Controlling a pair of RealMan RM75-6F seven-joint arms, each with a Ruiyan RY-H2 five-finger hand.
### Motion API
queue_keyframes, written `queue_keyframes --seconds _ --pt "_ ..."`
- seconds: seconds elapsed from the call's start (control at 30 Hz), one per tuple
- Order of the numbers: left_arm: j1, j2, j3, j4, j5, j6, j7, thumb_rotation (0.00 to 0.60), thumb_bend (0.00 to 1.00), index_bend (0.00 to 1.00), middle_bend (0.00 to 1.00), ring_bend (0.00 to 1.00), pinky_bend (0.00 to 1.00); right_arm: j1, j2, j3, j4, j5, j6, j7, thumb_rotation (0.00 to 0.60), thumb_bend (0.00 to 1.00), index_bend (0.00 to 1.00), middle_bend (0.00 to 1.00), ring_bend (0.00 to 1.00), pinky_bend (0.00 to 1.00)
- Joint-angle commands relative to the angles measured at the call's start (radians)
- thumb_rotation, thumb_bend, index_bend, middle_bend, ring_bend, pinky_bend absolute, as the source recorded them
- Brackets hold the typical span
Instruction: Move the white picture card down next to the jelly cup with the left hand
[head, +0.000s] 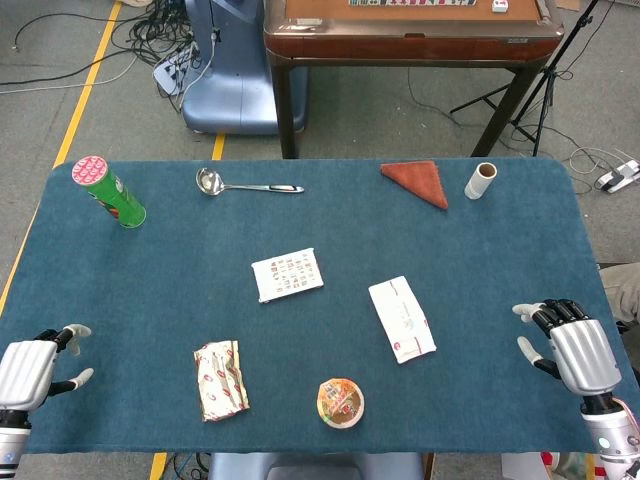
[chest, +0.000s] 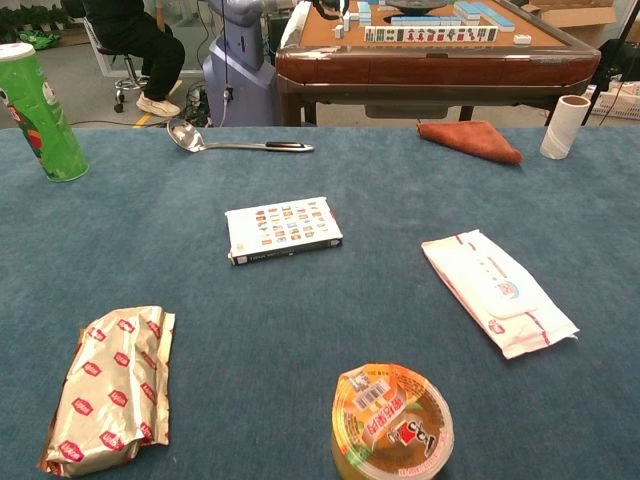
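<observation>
Chest view: hands unseen; jelly cup (chest: 392, 422) cropped.

A white picture card (head: 288, 274) (chest: 283, 229) lies flat near the middle of the blue cloth table (head: 480, 250) (chest: 400, 190), its face printed with rows of small colored pictures. From the chest camera it reads as a thin box with a dark front edge, turned slightly out of line with the table's edge. Nothing touches it. The jelly cup (head: 340, 402) (chest: 392, 422) stands upright at the near edge of the table, well apart from the card and a little to its right. The cup is round and clear, holding orange jelly beneath a sealed foil lid printed in red, orange and white.
</observation>
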Motion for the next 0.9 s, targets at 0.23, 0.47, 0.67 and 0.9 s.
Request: queue_keyframes --seconds 0.23,0.47,0.67,0.9 --pt "-0.017 0.006 -0.005 -0.01 -0.001 -0.022 -0.018 0.6 0.07 0.44 0.57 0.49 0.76 -0.008 -0.008 0.0 0.008 -0.008 0.032 -0.001 0.6 0.27 0.39 0.48 0.35 0.36" --pt "-0.112 0.021 -0.039 -0.064 -0.012 -0.142 -0.026 0.6 0.16 0.32 0.74 0.6 0.85 -0.022 -0.01 0.001 0.009 -0.019 0.072 -0.001 0.6 0.27 0.39 0.48 0.35 0.36" --pt "-0.234 0.037 -0.085 -0.129 -0.13 -0.345 0.062 0.6 0.31 0.14 0.77 0.63 0.87 -0.027 -0.01 0.002 0.008 -0.019 0.083 -0.002 0.6 0.28 0.4 0.48 0.36 0.37" --pt "-0.37 -0.085 -0.151 -0.059 -0.285 -0.489 0.153 0.6 0.43 0.07 0.81 0.67 0.9 -0.033 -0.006 0.006 0.005 -0.019 0.099 0.008 0.6 0.27 0.4 0.48 0.36 0.37"
